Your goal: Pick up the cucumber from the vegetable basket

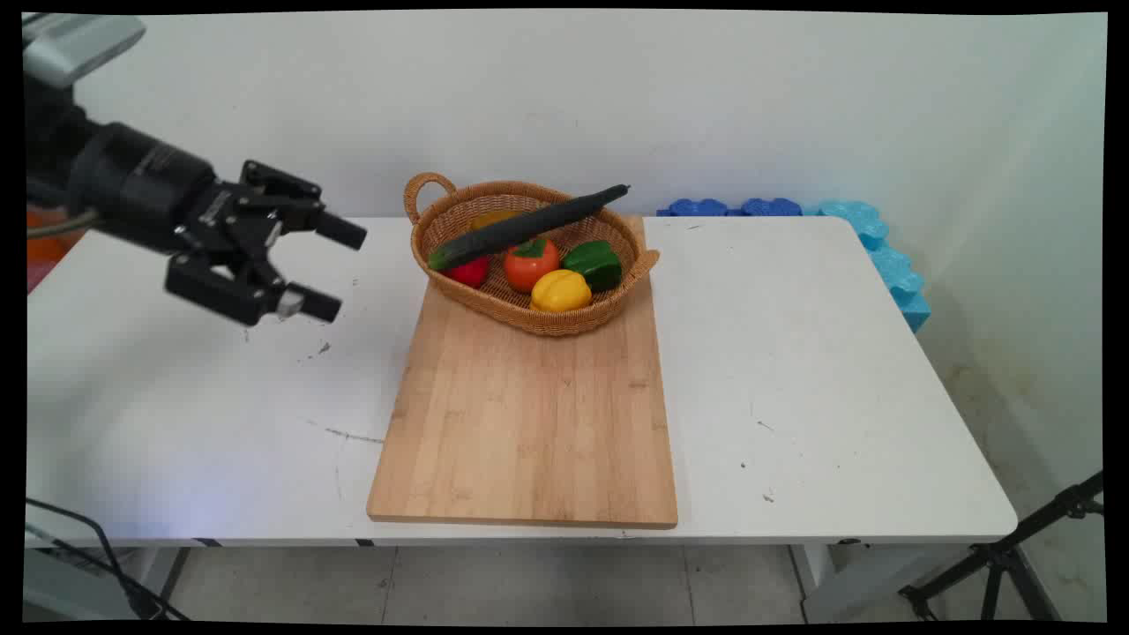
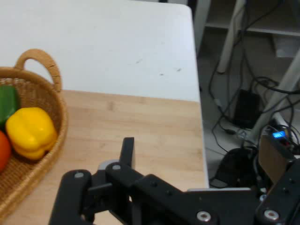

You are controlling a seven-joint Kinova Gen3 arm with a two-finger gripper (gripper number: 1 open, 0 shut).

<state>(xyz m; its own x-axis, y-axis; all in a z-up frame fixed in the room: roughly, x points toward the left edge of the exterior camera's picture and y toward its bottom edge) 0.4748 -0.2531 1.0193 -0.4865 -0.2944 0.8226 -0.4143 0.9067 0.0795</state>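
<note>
The gripper [image 1: 328, 269], fingers spread and holding nothing, hangs over the table's [image 1: 794, 370] left side. At the board's [image 1: 529, 414] far edge the basket [image 1: 459, 216] holds a cucumber [image 1: 529, 227] partly hiding the vegetables beneath.

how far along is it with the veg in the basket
Nothing looks moved yet: the cucumber, tomato, yellow pepper, green pepper and a red piece all sit in the basket, on the board. The end effector is open and empty, left of the basket.
</note>
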